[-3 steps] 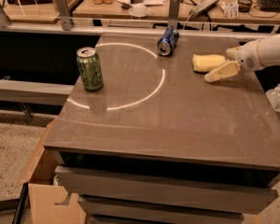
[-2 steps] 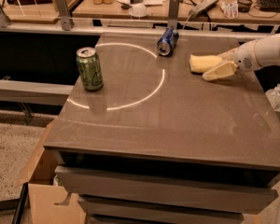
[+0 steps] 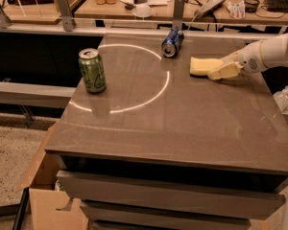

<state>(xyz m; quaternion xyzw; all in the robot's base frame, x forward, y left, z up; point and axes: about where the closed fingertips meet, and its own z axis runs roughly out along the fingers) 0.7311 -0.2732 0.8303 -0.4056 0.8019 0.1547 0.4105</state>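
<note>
A yellow sponge [image 3: 201,65] lies flat on the brown table [image 3: 173,123] at the right rear. My gripper [image 3: 220,67] reaches in from the right on a white arm [image 3: 273,51] and is shut on the sponge's right end, low over the table. A blue can [image 3: 170,42] lies on its side just to the upper left of the sponge, a small gap apart. A green can [image 3: 92,71] stands upright near the table's left edge, far from the gripper.
A bright ring of reflected light curves across the tabletop. Behind the table runs a rail with posts and a cluttered wooden desk [image 3: 182,1]. A cardboard box [image 3: 48,205] sits on the floor at the lower left. A clear plastic bottle [image 3: 283,97] shows past the right edge.
The gripper has moved left with the sponge, bringing the sponge closer to the blue can. Both cans have stayed in place.
</note>
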